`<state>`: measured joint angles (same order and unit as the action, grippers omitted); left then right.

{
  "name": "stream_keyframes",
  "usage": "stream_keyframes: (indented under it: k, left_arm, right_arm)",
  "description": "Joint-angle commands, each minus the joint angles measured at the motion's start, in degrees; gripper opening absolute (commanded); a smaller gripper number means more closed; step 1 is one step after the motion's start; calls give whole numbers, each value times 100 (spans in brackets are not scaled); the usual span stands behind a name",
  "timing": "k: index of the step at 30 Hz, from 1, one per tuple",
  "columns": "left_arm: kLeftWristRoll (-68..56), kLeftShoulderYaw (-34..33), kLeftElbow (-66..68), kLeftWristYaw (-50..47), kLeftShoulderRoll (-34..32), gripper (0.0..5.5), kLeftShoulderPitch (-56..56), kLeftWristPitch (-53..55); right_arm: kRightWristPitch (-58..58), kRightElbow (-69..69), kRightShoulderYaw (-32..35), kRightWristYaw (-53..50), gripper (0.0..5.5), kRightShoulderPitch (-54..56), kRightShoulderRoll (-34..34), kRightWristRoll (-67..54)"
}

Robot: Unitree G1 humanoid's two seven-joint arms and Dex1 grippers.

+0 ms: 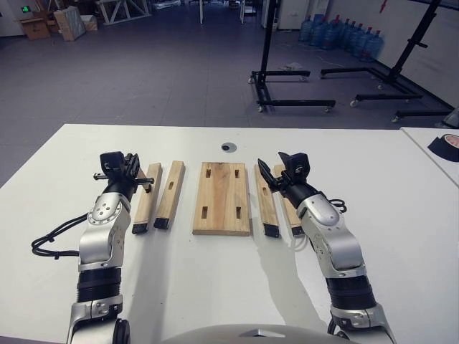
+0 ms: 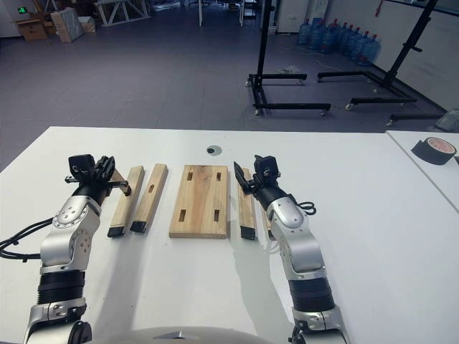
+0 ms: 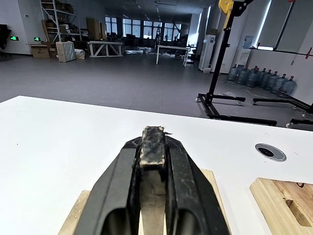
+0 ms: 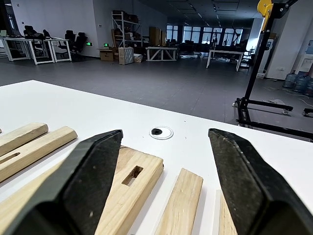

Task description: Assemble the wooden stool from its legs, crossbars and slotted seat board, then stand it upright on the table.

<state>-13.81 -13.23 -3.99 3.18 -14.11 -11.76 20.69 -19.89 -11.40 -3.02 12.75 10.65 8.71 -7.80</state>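
**Left pincer clamped on a crossbar, right pincer spread wide over the legs**

Both arms reach out over the white table (image 1: 373, 215), forearms running from the near edge toward the far side. They sit on either side of the parts laid out in a row.

The left gripper (image 1: 131, 172) sits at the far end of the outermost left leg (image 1: 145, 201). Its fingers (image 3: 117, 186) are pressed together on a thin wooden crossbar (image 3: 152, 147). From the head cameras the bar lies crosswise in the grip, one end poking out toward that leg. A second leg (image 1: 171, 192) lies just beside the first, parallel to it.

In the middle lies the slotted seat board (image 1: 222, 197), flat on the table with four slots showing. Nothing touches it.

On the right, the right gripper (image 1: 276, 172) is over the far ends of the two right-hand legs. Its fingers (image 4: 98, 166) are spread wide and hold nothing. They do not touch the wood below. The inner right leg (image 1: 266, 202) lies just beside the board. The outer one (image 1: 289, 211) is partly covered by the right forearm.

A round grommet (image 1: 229, 147) sits in the tabletop beyond the board. A black cable (image 1: 50, 240) loops beside the left arm. A tape roll (image 1: 445, 143) rests on the neighbouring surface, far right.
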Motion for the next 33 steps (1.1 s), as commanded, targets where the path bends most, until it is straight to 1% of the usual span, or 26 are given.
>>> stream_keyframes:
  k: [1, 8, 14, 24, 33]
  left_arm:
    - [-3, -114, -70, -61, 1, 39, 217, 263]
    - [120, -65, -125, -194, 71, 39, 320, 368]
    - [43, -49, -468, -196, 170, 39, 511, 608]
    - [85, 143, -661, 50, 36, 39, 584, 1126]
    - [265, 153, -387, -42, 29, 39, 599, 906]
  right_arm:
    - [-21, 16, 66, -6, 323, 25, 60, 44]
    - [29, 19, 9, 23, 323, 32, 99, 113]
    - [46, -18, -7, 70, 323, 14, 165, 192]
    - [70, 5, -30, 98, 323, 39, 193, 267]
    - [224, 97, -88, 96, 323, 65, 164, 368]
